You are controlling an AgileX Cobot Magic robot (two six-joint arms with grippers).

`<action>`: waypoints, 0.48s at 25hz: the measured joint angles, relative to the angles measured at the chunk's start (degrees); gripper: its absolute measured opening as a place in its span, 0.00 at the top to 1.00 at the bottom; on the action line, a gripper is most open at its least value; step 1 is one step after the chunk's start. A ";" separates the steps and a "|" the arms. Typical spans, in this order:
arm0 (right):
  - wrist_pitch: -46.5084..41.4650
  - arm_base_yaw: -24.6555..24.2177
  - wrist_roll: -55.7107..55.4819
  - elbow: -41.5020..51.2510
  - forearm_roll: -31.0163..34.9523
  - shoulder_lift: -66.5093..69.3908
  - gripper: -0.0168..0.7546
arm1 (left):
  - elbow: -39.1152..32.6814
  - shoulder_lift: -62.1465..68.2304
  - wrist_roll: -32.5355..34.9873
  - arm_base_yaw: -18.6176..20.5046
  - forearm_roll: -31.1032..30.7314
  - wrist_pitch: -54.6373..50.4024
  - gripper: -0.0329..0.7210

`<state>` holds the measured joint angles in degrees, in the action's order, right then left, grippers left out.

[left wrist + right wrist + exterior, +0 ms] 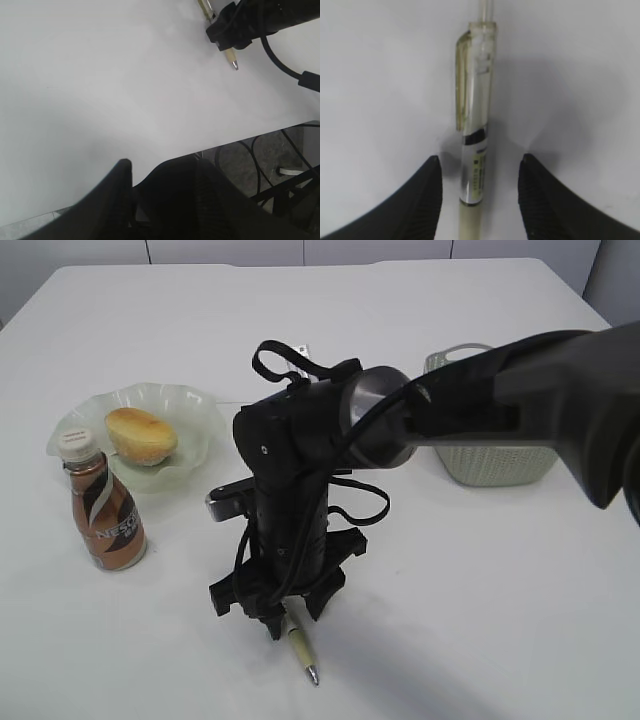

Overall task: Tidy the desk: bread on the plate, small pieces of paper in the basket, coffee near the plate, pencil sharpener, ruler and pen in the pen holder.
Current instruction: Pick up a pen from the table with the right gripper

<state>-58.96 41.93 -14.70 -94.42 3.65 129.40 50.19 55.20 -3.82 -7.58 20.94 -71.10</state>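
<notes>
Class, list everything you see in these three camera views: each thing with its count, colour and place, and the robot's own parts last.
table: one, white, under everything
plate: one, pale green, wavy rim, left
bread: one, golden, on the plate
coffee: one, brown bottle, white cap, upright in front of the plate
basket: one, pale green, right, partly behind the arm
pen: one, cream with clear cap, lying near the front edge
right end effector: black, open, fingers either side of the pen
left end effector: black, over the table's edge, holding nothing visible
</notes>
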 joint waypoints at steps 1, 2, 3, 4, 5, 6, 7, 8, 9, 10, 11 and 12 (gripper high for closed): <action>-0.27 0.00 0.00 0.00 0.00 0.13 0.47 | 0.00 0.00 0.00 0.00 0.00 0.00 0.55; -0.57 0.00 0.00 0.00 0.00 0.33 0.47 | 0.00 0.00 0.00 0.00 0.00 0.00 0.55; -0.86 0.00 0.00 0.00 0.00 0.47 0.47 | 0.00 0.00 0.00 0.00 -0.10 0.00 0.55; -0.87 0.00 0.00 -0.10 0.00 0.59 0.47 | 0.00 0.00 0.00 0.00 -0.10 0.00 0.55; -0.87 0.00 0.00 -0.10 0.00 0.59 0.47 | 0.00 0.00 0.00 0.00 -0.20 0.00 0.55; -0.95 0.00 0.00 -0.10 0.00 0.59 0.47 | 0.00 0.00 0.00 0.00 -0.18 0.00 0.55; -0.95 0.00 0.00 -0.10 0.00 0.59 0.47 | 0.00 0.00 0.00 0.00 -0.18 0.00 0.55; -0.95 0.00 0.00 -0.20 0.00 0.59 0.47 | 0.00 0.00 0.00 0.00 -0.18 0.00 0.55; -0.95 0.00 0.00 -0.20 0.00 0.59 0.47 | 0.00 0.00 0.00 0.00 -0.18 0.00 0.55; -0.95 0.00 0.00 -0.20 0.00 0.59 0.47 | 0.00 0.00 0.00 0.00 -0.18 0.00 0.55; -0.95 0.00 0.00 -0.20 -0.04 0.63 0.48 | 0.00 0.00 0.00 0.00 -0.22 0.00 0.55; -0.95 0.00 0.00 -0.20 -0.14 0.63 0.50 | 0.00 0.00 0.00 0.00 -0.22 0.00 0.55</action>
<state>-59.91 41.93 -14.70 -94.62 3.51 130.02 50.19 55.20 -3.82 -7.58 20.72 -71.10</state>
